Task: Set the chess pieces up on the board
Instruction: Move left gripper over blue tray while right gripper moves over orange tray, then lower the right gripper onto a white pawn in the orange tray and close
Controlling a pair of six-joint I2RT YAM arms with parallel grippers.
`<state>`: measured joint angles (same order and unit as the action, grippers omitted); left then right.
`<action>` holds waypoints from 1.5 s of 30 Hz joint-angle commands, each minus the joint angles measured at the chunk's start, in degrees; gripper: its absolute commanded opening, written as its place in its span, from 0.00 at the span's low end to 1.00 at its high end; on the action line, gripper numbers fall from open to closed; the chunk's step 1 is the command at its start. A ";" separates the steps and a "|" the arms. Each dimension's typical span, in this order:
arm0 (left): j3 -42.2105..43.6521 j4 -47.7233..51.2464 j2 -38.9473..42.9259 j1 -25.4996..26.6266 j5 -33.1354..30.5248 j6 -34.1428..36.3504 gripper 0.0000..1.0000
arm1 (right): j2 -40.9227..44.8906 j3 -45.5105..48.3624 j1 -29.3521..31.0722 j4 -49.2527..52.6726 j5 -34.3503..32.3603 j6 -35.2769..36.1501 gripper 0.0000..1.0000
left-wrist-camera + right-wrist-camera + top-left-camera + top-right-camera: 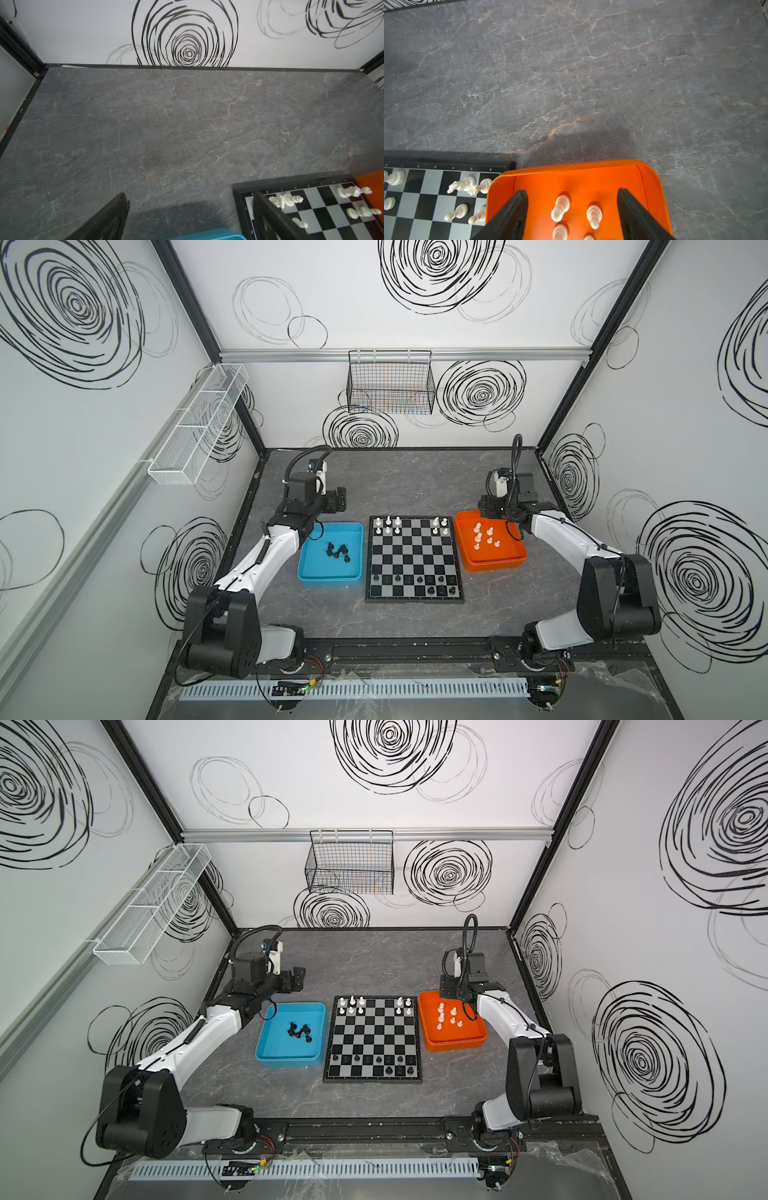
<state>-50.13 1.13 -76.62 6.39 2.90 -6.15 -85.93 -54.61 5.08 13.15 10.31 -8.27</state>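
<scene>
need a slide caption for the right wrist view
Right gripper, jaws apart, above white chess pieces in the orange tray, beside the partly set board.

The board (411, 556) is chequered black and grey inside a thin black frame with pale lettering. The white pieces (397, 521) are creamy white and the black pieces (419, 580) are glossy black. The blue tray (328, 581) is a plain sky blue, and the orange tray (496, 564) is a bright, plain orange. The table (415, 481) is dark grey with a marble pattern of pale and rust veins. The walls (332, 302) are white, scribbled with black spirals. The basket (390, 385) is black wire, and the arms (266, 560) are white with black joints
</scene>
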 commanded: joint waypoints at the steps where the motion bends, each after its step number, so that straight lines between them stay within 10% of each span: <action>1: 0.25 -5.74 -0.08 0.46 -2.16 1.31 0.96 | -1.76 -2.08 0.76 2.22 0.81 0.71 0.72; 45: -0.52 -5.58 -4.05 3.23 -1.74 0.79 0.96 | -8.20 -2.45 3.71 7.94 0.24 -2.74 0.47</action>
<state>-50.00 -1.91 -80.01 9.32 1.52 -5.93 -93.36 -55.37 8.32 20.21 10.98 -10.68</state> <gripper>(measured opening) 0.959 0.473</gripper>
